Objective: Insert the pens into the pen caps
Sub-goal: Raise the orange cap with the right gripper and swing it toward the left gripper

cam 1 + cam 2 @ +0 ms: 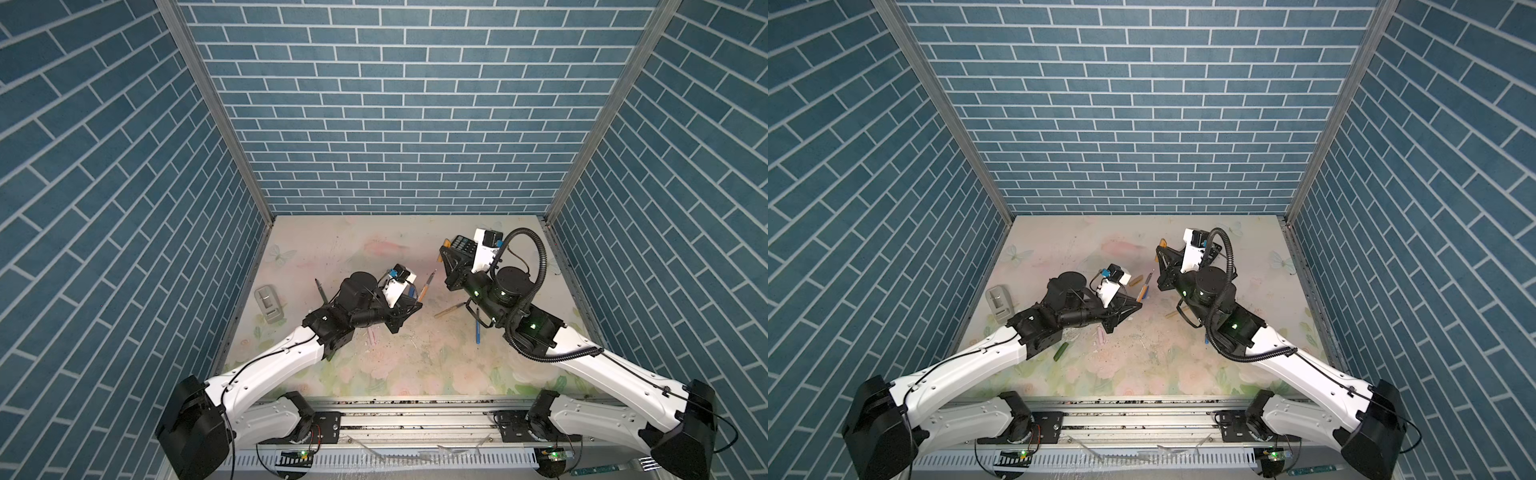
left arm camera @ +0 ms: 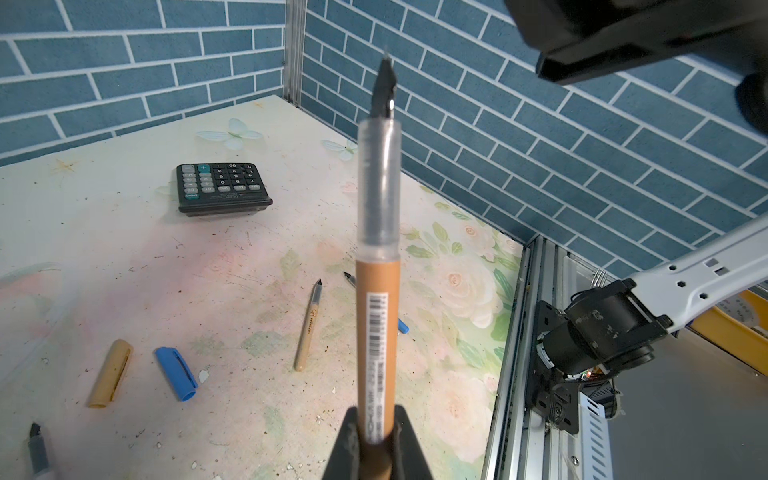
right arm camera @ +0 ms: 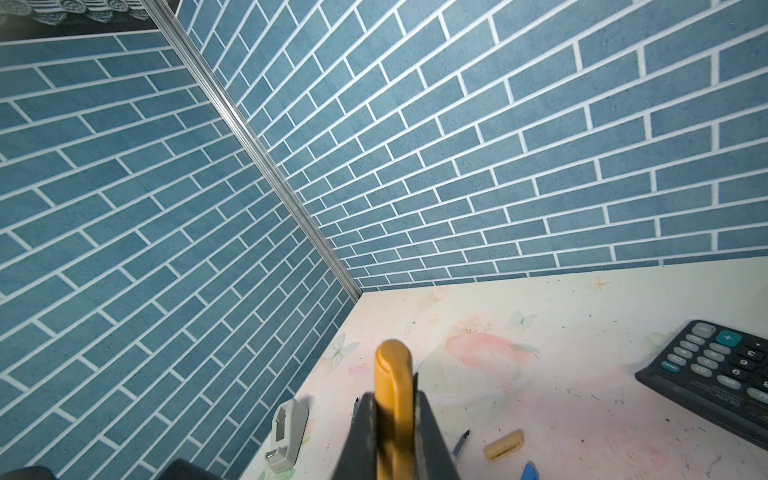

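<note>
holding the brown pen by its tail end, the left jaws are clamped tight on the barrel. that leaves the clear front section and the dark nib sticking out free, just what a cap needs to slide over. across the way the right jaws are pinched shut on the brown cap, gripped low so its rounded end pokes out past them. which way its mouth faces i cannot tell from here, and that matters, since the nib has to meet the open end. in both top views the pen is lifted off the table, slanting up toward the right arm, with the cap near its tip but not touching, so i'd call this the line-up before the push. everything else waits flat on the table: a tan pen, a tan cap beside a blue cap, and a blue pen half hidden behind the held one. the calculator sits well back, clear of the action. next up, by my reading, is squaring the two axes, because any tilt would jam the nib on the rim.
</note>
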`<act>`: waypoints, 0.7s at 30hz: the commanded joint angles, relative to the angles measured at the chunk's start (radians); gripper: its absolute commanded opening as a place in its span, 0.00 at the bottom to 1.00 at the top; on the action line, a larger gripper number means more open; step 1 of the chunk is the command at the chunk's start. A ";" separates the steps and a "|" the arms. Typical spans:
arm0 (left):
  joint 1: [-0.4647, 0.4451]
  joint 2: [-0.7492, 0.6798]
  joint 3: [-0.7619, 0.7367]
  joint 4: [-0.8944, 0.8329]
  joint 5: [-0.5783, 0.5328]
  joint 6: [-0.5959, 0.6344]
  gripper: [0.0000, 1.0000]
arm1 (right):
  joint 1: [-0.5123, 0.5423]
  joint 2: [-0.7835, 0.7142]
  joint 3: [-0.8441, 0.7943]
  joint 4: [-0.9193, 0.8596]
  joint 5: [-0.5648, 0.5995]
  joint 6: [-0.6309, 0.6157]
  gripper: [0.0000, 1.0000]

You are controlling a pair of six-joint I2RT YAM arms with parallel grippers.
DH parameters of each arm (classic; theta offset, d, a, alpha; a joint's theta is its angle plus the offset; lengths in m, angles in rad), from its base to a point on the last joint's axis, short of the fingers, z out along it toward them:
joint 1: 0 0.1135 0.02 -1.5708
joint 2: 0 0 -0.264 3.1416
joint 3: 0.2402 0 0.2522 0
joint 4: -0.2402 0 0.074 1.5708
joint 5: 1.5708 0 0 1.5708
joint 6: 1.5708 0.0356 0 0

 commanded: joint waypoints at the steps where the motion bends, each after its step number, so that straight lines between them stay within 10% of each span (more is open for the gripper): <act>1: -0.006 0.002 0.032 -0.007 0.005 0.019 0.00 | 0.004 0.006 0.034 0.040 0.006 -0.010 0.10; 21: -0.006 0.007 0.034 -0.005 -0.032 0.014 0.00 | 0.003 -0.010 -0.030 0.018 -0.061 0.095 0.09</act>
